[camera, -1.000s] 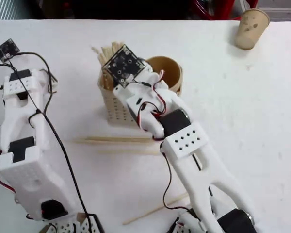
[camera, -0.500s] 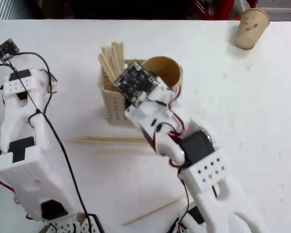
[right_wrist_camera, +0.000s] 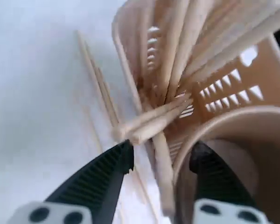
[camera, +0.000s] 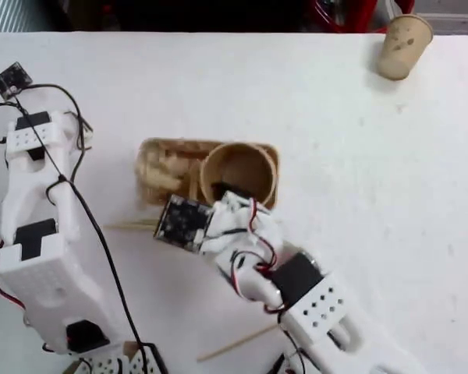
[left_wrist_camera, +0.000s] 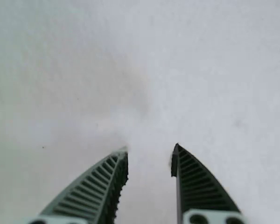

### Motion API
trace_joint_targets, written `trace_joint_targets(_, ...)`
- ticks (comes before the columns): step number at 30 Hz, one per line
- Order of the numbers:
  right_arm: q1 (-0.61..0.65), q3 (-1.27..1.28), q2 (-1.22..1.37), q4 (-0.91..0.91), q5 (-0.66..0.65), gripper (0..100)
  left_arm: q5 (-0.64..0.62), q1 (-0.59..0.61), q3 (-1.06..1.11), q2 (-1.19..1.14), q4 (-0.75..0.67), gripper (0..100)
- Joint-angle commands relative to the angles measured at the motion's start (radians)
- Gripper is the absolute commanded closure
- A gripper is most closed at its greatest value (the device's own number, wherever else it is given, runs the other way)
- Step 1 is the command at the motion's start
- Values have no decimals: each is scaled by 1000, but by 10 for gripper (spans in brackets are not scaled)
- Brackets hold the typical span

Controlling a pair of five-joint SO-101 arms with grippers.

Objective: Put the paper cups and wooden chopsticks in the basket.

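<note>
The tan perforated basket (camera: pixel 171 143) leans toward my right arm, its mouth turned toward the front in the high view. It holds a brown paper cup (camera: pixel 238 167) and a bundle of wooden chopsticks (camera: pixel 160 167). My right gripper (camera: pixel 218 196) is open at the basket's near rim. In the right wrist view the gripper (right_wrist_camera: pixel 162 151) straddles the basket wall (right_wrist_camera: pixel 252 79), one finger outside and one finger (right_wrist_camera: pixel 210 172) over the cup rim (right_wrist_camera: pixel 233 121). Chopsticks (right_wrist_camera: pixel 200 42) fan out of the basket. My left gripper (left_wrist_camera: pixel 149 149) hangs open over bare table.
A second paper cup (camera: pixel 403 45) stands at the far right corner. A few chopsticks (camera: pixel 129 226) lie on the table beside the basket, and a single one (camera: pixel 238 341) lies near the front edge. The left arm (camera: pixel 31 234) stretches along the left side.
My right arm has pulled back toward the front. The basket came with it, sliding nearer and tipping so its mouth now turns toward the front. The left arm kept still.
</note>
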State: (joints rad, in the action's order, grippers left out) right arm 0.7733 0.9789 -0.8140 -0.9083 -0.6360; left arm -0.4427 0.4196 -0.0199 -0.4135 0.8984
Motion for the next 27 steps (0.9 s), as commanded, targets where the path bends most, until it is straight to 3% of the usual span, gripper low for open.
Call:
trace_joint_targets(1, 84, 187, 18, 28, 20, 808, -3, 12, -9, 4, -21, 831)
trace_joint_targets(12, 120, 361, 18, 231, 57, 806, -3, 12, -9, 4, -21, 831)
trace_joint_targets(23, 114, 368, 16, 257, 49, 806, -3, 12, -9, 4, -21, 831)
trace_joint_targets(27, 25, 281, 16, 251, 49, 807, -3, 12, -9, 4, -21, 831)
